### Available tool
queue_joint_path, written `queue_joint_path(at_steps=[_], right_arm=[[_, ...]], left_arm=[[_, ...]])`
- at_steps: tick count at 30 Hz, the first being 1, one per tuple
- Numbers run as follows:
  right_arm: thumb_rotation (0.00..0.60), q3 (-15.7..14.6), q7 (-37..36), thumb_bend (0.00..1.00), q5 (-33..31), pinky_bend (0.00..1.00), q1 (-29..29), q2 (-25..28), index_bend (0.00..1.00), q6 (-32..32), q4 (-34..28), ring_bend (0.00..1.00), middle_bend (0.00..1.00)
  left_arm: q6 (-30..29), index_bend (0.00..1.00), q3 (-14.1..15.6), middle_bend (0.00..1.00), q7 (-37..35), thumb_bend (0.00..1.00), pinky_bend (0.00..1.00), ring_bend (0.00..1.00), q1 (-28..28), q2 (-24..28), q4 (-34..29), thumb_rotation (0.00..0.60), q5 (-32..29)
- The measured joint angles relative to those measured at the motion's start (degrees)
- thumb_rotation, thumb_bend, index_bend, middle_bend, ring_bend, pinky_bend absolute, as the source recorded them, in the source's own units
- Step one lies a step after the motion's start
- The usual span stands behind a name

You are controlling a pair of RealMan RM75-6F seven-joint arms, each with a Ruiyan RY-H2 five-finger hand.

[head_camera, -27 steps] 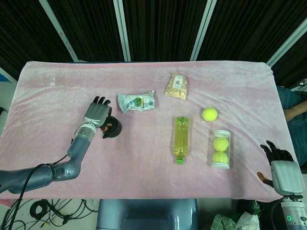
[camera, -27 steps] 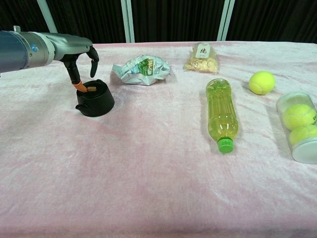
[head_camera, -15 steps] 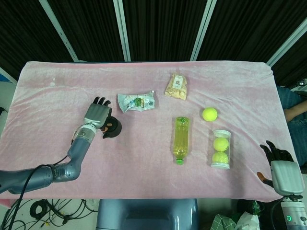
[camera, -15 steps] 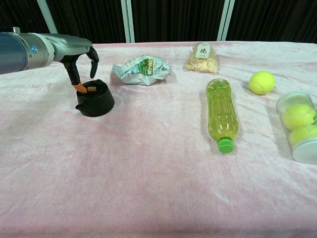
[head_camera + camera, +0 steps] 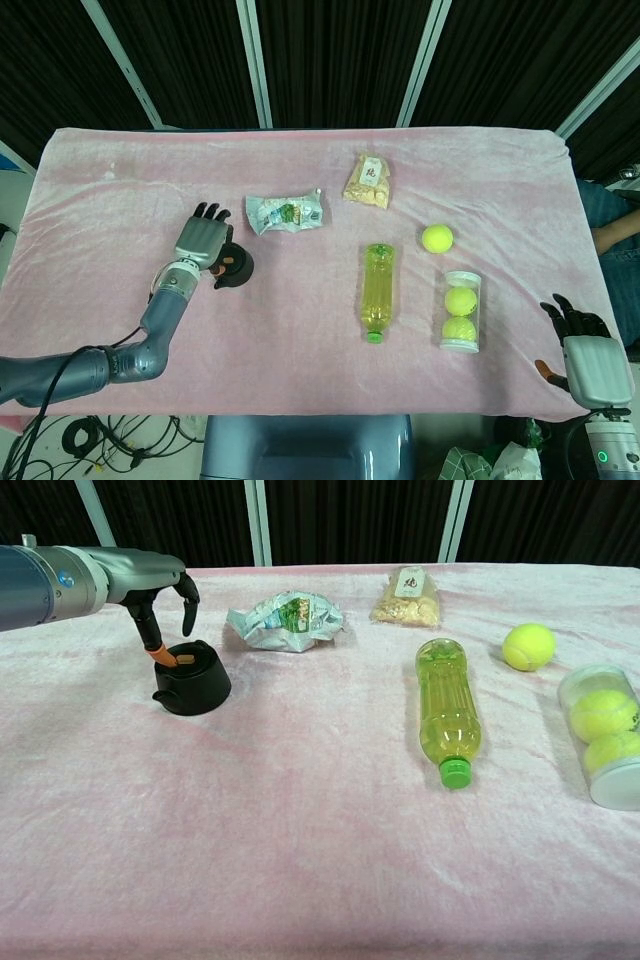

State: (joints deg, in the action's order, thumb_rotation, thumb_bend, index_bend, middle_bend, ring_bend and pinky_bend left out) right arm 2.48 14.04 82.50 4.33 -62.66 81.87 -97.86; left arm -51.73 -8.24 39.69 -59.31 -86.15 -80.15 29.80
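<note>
My left hand (image 5: 202, 240) hovers over a small black round pot (image 5: 238, 267) on the pink cloth, left of centre. In the chest view the left hand (image 5: 150, 585) arches down with its fingers apart, and one orange fingertip (image 5: 158, 655) touches the top of the black pot (image 5: 192, 682) beside a small tan piece. It grips nothing. My right hand (image 5: 583, 352) shows only in the head view, past the table's near right corner, fingers spread and empty.
A crumpled silver-green snack bag (image 5: 286, 213) lies just right of the pot. A clear cracker packet (image 5: 368, 181) lies farther back. A yellow drink bottle (image 5: 377, 290) lies on its side mid-table. A loose tennis ball (image 5: 436, 238) and a clear ball tube (image 5: 461, 311) lie to the right.
</note>
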Motion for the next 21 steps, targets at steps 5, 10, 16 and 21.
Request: queue_joint_path(at_steps=[5, 10, 16, 21], right_arm=[[0.600, -0.1, -0.6, 0.04, 0.3, 0.21, 0.0, 0.2, 0.19, 0.0, 0.0, 0.24, 0.10], [0.600, -0.1, -0.9, 0.04, 0.3, 0.21, 0.0, 0.3, 0.19, -0.1, 0.1, 0.24, 0.10], [0.600, -0.1, -0.8, 0.04, 0.3, 0.21, 0.1, 0.3, 0.19, -0.2, 0.1, 0.24, 0.10], [0.600, -0.1, -0.8, 0.04, 0.3, 0.21, 0.0, 0.3, 0.19, -0.1, 0.0, 0.24, 0.10]], left_arm=[[-0.6, 0.52, 0.0, 0.15, 0.2, 0.25, 0.00, 0.00, -0.1, -0.7, -0.1, 0.600, 0.1], [-0.8, 0.52, 0.4, 0.15, 1.5, 0.25, 0.00, 0.00, -0.5, -1.7, 1.2, 0.600, -0.5], [-0.9, 0.52, 0.9, 0.15, 2.8, 0.25, 0.00, 0.00, -0.8, -2.7, 2.4, 0.600, -1.2], [-0.7, 0.54, 1.3, 0.15, 3.5, 0.25, 0.00, 0.00, -0.9, -3.3, 3.0, 0.600, -1.8]])
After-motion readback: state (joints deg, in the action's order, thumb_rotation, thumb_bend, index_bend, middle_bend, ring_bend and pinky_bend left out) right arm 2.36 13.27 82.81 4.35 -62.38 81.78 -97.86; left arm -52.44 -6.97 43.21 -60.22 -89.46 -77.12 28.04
